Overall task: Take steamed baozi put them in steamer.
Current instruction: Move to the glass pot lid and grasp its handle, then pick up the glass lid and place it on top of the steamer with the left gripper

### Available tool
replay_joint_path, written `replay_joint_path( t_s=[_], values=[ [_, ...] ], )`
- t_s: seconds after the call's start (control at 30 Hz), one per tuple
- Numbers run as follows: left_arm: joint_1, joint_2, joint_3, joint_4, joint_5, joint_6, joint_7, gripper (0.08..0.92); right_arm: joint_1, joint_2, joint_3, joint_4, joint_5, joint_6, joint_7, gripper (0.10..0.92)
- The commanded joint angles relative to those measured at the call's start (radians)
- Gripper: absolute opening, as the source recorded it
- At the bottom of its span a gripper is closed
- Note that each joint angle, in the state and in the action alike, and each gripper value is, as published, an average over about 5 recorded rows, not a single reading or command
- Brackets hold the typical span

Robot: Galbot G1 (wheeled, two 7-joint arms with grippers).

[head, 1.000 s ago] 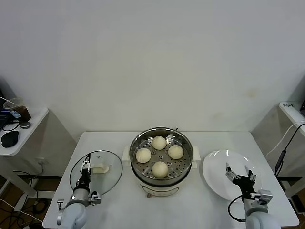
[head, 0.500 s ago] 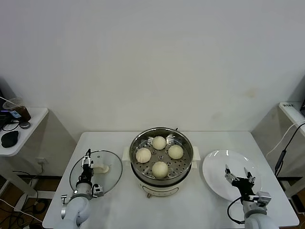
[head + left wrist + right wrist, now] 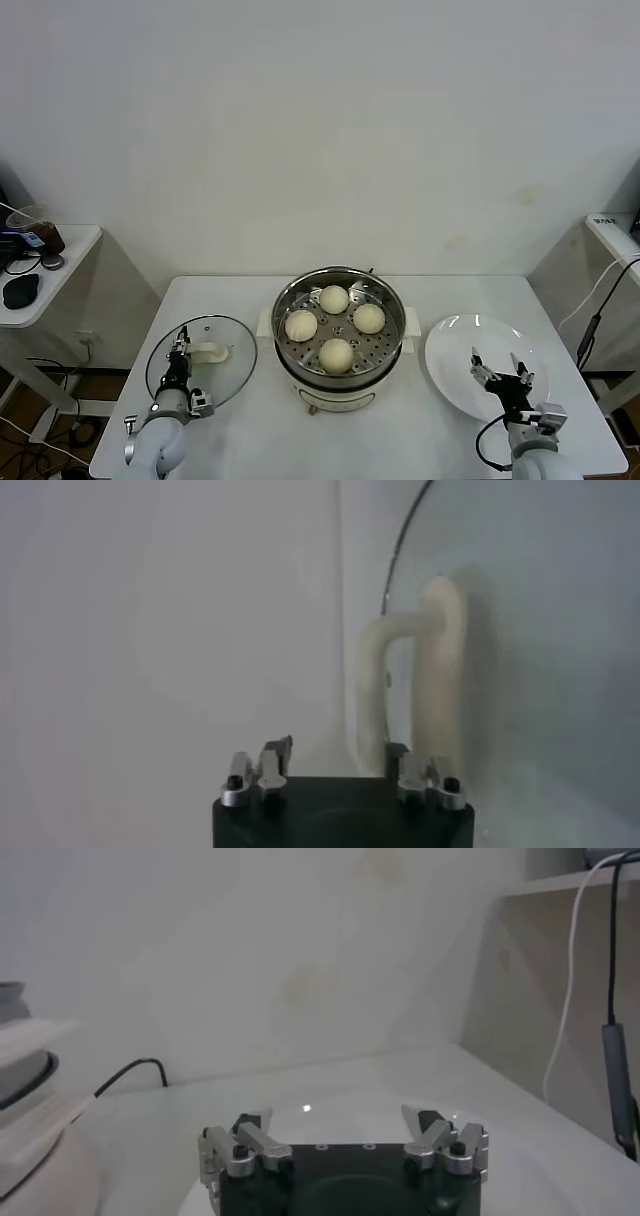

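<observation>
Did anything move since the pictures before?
Hardly. The left end effector wobbled a bit over the lid; the right end effector slid slightly back over the plate. The left is half open and closing, the right is open, both holding nothing. The four baozi stayed in the steamer.

Head camera looks down and forward over the white table (image 3: 400,440); left wrist camera sits close above the glass lid (image 3: 520,630), right wrist camera low over the plate (image 3: 455,370), both also in the head view.

Plain white wall (image 3: 320,130); white table (image 3: 250,420); side desk (image 3: 45,270) left.
</observation>
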Motion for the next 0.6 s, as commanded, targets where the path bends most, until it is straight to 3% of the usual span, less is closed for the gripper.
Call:
replay_joint_path(
  t_s=[0.03,0.2,0.33,0.6],
  values=[
    [0.023,-0.027,-0.032,-0.09,-0.038,0.082,0.029,0.372,0.001,-0.001,0.001,0.0,-0.001,0.001,-0.003,0.823],
    [0.05,-0.05,-0.059,-0.163,-0.045,0.126,0.018,0.227,0.007,-0.006,0.008,0.002,0.003,-0.001,-0.005,0.823],
    [0.08,-0.044,-0.057,-0.246,-0.031,0.172,0.023,0.174,0.008,-0.004,0.009,0.009,0.005,-0.003,-0.005,0.823],
    [0.075,-0.096,-0.041,-0.481,0.165,0.446,0.279,0.171,0.004,-0.001,0.015,0.03,0.01,-0.01,-0.005,0.823]
  ],
)
